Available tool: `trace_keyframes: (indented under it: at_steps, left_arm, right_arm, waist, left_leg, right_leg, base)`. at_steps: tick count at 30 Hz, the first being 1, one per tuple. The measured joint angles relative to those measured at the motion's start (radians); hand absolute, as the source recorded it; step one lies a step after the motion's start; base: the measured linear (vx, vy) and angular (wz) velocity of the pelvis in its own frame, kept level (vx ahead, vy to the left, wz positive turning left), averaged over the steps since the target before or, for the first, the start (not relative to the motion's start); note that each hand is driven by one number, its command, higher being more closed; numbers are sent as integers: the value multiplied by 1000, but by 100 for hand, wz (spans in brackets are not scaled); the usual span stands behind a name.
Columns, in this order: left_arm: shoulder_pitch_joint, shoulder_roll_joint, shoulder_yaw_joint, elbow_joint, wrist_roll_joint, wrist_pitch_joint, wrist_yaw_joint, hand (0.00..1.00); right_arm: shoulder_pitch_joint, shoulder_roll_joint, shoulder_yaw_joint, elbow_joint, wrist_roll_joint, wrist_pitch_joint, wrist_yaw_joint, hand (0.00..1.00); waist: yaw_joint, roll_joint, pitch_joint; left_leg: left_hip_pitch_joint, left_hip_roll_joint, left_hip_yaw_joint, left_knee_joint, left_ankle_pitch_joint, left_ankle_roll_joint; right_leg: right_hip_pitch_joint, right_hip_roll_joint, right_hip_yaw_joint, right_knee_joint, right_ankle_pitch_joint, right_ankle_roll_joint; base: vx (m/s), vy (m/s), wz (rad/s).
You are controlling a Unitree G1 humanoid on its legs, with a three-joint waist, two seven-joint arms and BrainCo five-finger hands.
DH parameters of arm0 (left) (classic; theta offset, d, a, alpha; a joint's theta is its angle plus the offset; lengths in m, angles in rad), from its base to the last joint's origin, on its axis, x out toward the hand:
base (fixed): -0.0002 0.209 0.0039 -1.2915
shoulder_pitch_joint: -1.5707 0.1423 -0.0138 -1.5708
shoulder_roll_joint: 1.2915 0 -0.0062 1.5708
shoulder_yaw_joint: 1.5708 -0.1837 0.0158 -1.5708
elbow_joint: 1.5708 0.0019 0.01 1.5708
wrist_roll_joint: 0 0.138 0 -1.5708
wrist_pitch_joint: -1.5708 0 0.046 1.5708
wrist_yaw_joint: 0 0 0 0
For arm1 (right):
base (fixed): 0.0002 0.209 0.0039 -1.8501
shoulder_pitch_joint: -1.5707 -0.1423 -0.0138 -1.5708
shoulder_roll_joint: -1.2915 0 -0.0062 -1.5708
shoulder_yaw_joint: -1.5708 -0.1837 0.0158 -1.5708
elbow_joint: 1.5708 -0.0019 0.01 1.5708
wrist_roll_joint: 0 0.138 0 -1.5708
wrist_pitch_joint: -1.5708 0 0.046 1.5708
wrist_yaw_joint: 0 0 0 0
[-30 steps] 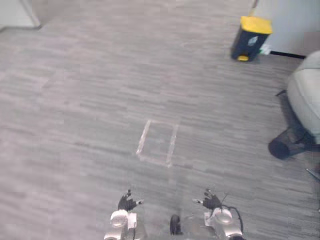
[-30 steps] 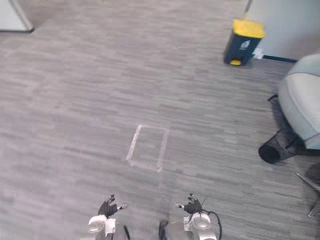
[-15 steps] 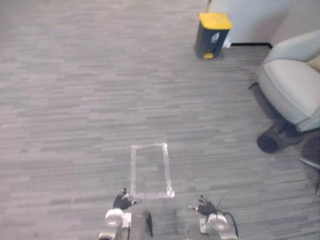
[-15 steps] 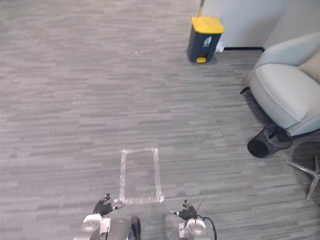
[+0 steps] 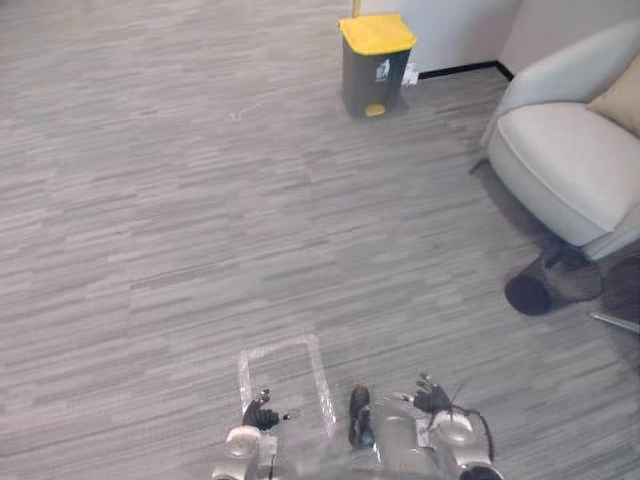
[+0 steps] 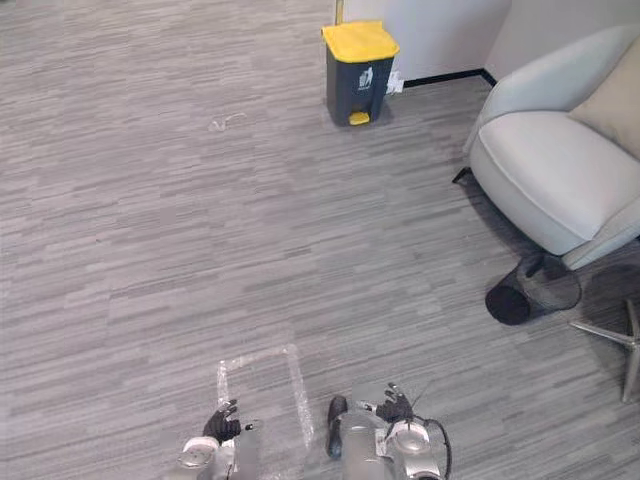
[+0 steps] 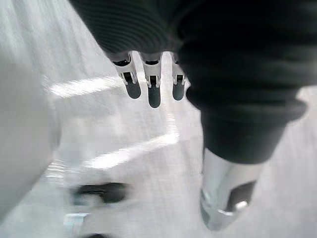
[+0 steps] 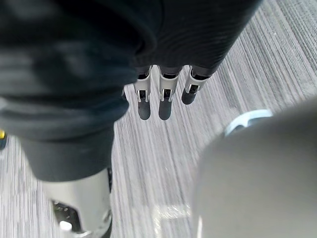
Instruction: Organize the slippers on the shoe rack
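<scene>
Slippers should be light and soft, best pinched at the heel rim; where they lie I cannot tell. Meanwhile the left hand [image 5: 259,411] and right hand [image 5: 431,399] hang slack-fingered, empty, above the grey striped carpet floor [image 5: 200,200].

Taped rectangle [image 5: 283,385] on the floor [image 5: 150,200] just ahead of the left hand [image 5: 259,412], bin [image 5: 377,62] far ahead by the wall [image 5: 450,25], armchair [image 5: 570,160] well ahead-right of the right hand [image 5: 432,400], basket [image 5: 545,285] on the floor before it.

left robot hand [image 5: 259,412]: low, uncurled, holding nothing | right robot hand [image 5: 432,400]: low, uncurled, holding nothing
</scene>
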Motion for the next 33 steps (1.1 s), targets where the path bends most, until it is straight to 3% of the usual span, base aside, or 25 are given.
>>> trace_keyframes:
  at_steps: [3,5,6,7,8,9,10,11,12,13,14,16,19,20,21,24,25,28,29,33]
  left_arm:
    - [7,0,10,-32,-11,-6,1,0]
    - [5,2,19,-37,-12,-8,3,0]
    - [4,2,18,-37,-12,-8,4,0]
    - [4,0,17,-31,-15,-8,6,0]
    - [4,-1,17,-27,-21,-8,8,0]
    - [6,-11,18,-5,-22,-8,11,0]
    - [8,-13,18,2,-23,-8,11,0]
    - [-4,-2,18,12,-39,-8,15,0]
    - [-3,12,18,12,-40,-7,18,0]
    - [4,39,20,17,-41,-8,22,0]
    - [8,54,32,20,-41,-6,23,0]
    - [10,62,30,25,-40,-7,23,0]
    - [0,62,28,46,-39,-6,20,0]
    - [-3,61,28,48,-40,-6,19,0]
    - [-3,62,14,48,-40,-5,19,0]
    - [-6,62,-36,50,-40,-3,16,0]
    - [-8,58,-44,49,-40,-2,16,0]
    - [-6,56,-62,51,-41,-3,11,0]
    - [-6,55,-70,51,-41,-2,9,0]
    - [-1,61,-71,52,-42,-4,9,0]
  right_arm:
    - [15,11,8,8,1,9,1,0]
    - [10,19,3,18,1,13,0,0]
    - [10,19,3,19,1,14,0,0]
    - [10,15,3,21,1,15,-1,0]
    - [10,11,3,21,1,14,-3,0]
    - [21,-5,4,21,1,15,-4,0]
    - [23,-9,3,22,0,14,-4,0]
    - [12,-3,4,46,0,14,-5,0]
    - [12,6,8,51,0,15,-3,0]
    - [16,33,15,53,-2,14,-1,0]
    - [25,56,18,53,-2,12,-1,0]
    - [33,65,26,50,-3,9,1,0]
    - [37,64,25,42,-2,6,2,0]
    - [30,64,27,43,-2,7,3,0]
    - [21,64,39,42,-2,5,4,0]
    - [7,50,48,45,-2,4,4,0]
    - [7,44,54,48,-2,2,4,0]
    - [0,14,75,77,-4,-6,6,0]
    - [-1,1,82,95,-4,-6,5,0]
    - [-7,-29,113,125,-3,-4,5,0]
  waist:
    - [19,-30,-4]
    - [34,-43,-4]
    - [36,-42,-4]
    - [39,-35,-9]
    - [39,-31,-12]
    - [43,6,-34]
    - [46,16,-40]
    - [55,0,-45]
    - [56,-19,-54]
    - [56,-60,-65]
    - [59,-83,-80]
    - [64,-97,-89]
    - [62,-99,-92]
    - [65,-96,-93]
    - [71,-93,-95]
    - [51,-81,-87]
    - [51,-79,-86]
    - [52,-67,-89]
    - [53,-63,-91]
    - [71,-47,-99]
  left_leg:
    - [-85,23,52,-78,-66,-2]
    - [-119,-23,12,-393,-94,-13]
    - [-121,-44,-11,-464,-92,-16]
    - [-114,-105,-119,-657,-78,-15]
    - [-113,-134,-188,-745,-57,-15]
    - [-109,-162,-333,-902,15,-22]
    - [-109,-159,-354,-912,49,-50]
    - [-93,-178,-335,-886,115,-69]
    - [-83,-189,-316,-897,107,-62]
    - [-56,-207,-264,-917,96,-42]
    - [-39,-214,-223,-913,73,-28]
    - [-18,-215,-179,-912,51,-16]
    - [11,-208,-86,-882,3,-8]
    - [11,-194,-41,-868,-1,-2]
    - [9,-177,19,-861,-4,2]
    - [19,-172,69,-861,-6,8]
    - [27,-173,78,-863,-9,12]
    - [47,-176,88,-864,-9,12]
    - [51,-175,93,-864,-9,12]
    - [29,-146,121,-849,-8,10]
  right_leg:
    - [115,-19,80,-74,-2,13]
    - [159,-57,165,-93,-13,41]
    - [165,-69,179,-93,-19,51]
    - [173,-95,222,-91,-35,78]
    - [175,-108,245,-90,-45,96]
    - [166,-110,300,-86,-68,140]
    - [164,-105,312,-84,-74,151]
    - [168,-125,356,-76,-91,185]
    - [165,-141,353,-72,-89,191]
    - [153,-172,349,-70,-81,202]
    - [146,-188,369,-70,-59,208]
    - [136,-194,398,-60,-43,224]
    - [89,-190,458,-7,-24,228]
    - [51,-186,446,21,-17,238]
    - [-9,-194,322,67,2,241]
    - [-27,-244,-14,64,13,202]
    - [-24,-251,-58,61,9,190]
    - [14,-248,-111,-11,15,181]
    - [43,-235,-108,-93,35,197]
    - [105,-182,-69,-310,165,186]
  base:
    - [479,63,-85]
    - [304,164,-107]
    - [314,251,-109]
    - [306,314,-83]
    - [426,509,-122]
    - [354,483,-94]
    - [362,524,-119]
    - [229,345,-78]
    - [261,361,-96]
    - [205,278,-89]
    - [229,302,-101]
    - [155,229,-77]
    - [89,186,-94]
    - [61,91,-125]
    - [53,81,-131]
    - [39,35,-67]
    - [57,-17,-55]
    - [30,-43,-33]
    - [-2,-55,-22]
    - [-31,-36,-38]
